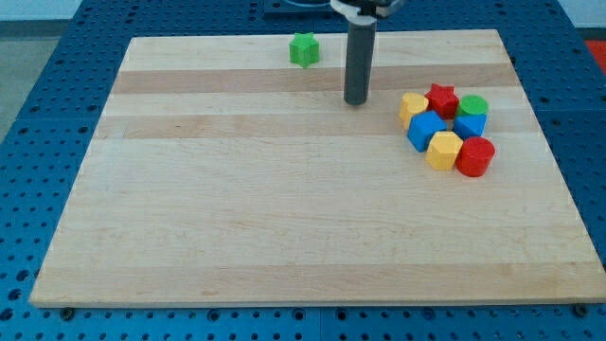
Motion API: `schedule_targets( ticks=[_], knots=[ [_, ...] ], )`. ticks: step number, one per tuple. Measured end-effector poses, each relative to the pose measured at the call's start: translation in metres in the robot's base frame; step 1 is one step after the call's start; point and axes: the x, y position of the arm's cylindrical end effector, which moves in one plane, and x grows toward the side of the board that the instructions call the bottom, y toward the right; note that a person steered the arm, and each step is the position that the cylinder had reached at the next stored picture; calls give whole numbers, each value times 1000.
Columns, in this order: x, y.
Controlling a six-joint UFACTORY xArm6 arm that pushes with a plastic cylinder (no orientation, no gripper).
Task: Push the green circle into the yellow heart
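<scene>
The red cylinder (475, 156) is seen nearest, at the view's bottom right of the yellow heart (413, 107). The green circle (473, 105) lies to the heart's right, seemingly apart from it, a red star (441, 98) between. The end effector, my tip (356, 101), holds nothing, left of the heart on the tabletop (237, 218).

1. Rod: straight, cylindrical, dark grey, smooth and unmarked along its visible length.
2. My tip (356, 101): blunt, flat-ended, same dark grey as the shaft.
3. Upper mount: pale ring above the rod, beneath a black housing, cropped by the frame.
</scene>
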Motion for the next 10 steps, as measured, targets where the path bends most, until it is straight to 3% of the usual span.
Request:
schedule_targets(
  ticks=[2,5,6,10],
  knots=[
    [-38,46],
    [-37,178],
    [-19,204],
    [63,191]
  ],
)
